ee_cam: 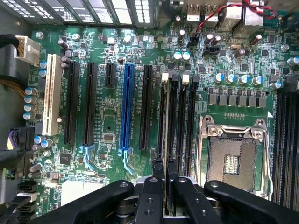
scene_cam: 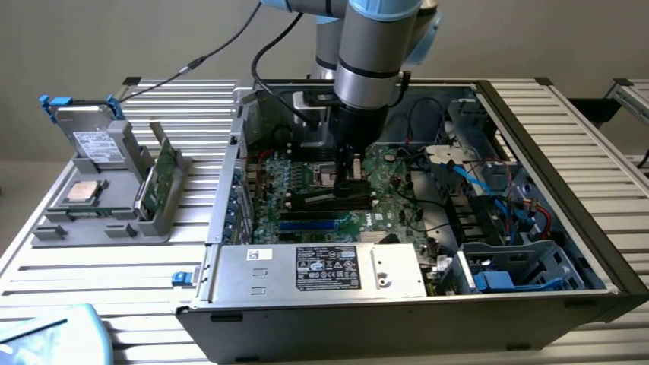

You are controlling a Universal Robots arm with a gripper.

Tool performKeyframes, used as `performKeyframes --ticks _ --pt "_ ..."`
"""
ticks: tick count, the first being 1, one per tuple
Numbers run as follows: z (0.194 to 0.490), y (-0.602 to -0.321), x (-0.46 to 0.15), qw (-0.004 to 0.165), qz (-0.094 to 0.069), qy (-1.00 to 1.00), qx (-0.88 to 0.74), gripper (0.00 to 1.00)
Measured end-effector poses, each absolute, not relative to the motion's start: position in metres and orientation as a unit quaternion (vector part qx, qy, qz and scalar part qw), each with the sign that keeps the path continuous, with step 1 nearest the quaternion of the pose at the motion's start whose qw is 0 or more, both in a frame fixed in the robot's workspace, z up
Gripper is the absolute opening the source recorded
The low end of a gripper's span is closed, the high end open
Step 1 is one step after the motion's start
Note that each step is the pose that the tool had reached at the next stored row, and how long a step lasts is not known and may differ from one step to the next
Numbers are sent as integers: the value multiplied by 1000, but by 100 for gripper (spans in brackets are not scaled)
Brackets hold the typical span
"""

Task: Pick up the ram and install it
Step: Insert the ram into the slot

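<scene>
**Ram pinched at the memory slots**

The arm reaches down into the open computer case. Its jaws are pinching the ram, which stands on edge along the black memory slots of the motherboard, just beside the CPU socket. Whether it is seated, I cannot tell. 1 blue slot lies near

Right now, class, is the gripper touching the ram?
Touching. The wrist view shows the gripper shut on the ram, which is seen edge-on, with a finger pressed against each face and no gap.
</scene>
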State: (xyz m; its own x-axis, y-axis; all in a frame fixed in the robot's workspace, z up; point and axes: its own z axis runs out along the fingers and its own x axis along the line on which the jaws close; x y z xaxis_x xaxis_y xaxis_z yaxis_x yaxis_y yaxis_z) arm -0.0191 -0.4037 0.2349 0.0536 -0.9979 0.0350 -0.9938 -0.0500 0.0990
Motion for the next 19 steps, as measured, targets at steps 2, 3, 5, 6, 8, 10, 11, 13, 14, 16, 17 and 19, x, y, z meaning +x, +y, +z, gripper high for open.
performKeyframes --ticks 2,3,5,6,8,10,11,13,14,16,17,19 --pt "237 -404 -19 50 -23 -687 724 14" --pt "237 -404 -19 51 -23 -687 724 14" --pt "238 -404 -18 53 -23 -687 724 14" --pt "238 -404 -18 53 -23 -687 724 14" --pt "239 -404 -18 55 -23 -687 724 14" --pt "239 -404 -17 56 -22 -687 724 14" --pt "239 -404 -16 57 -22 -687 724 14" --pt "240 -404 -13 57 -22 -687 724 14" --pt "240 -404 -12 57 -22 -687 724 14" --pt "240 -403 -12 58 -22 -687 724 14" --pt "240 -403 -12 59 -22 -687 724 14" --pt "240 -403 -11 63 -25 -687 723 14"
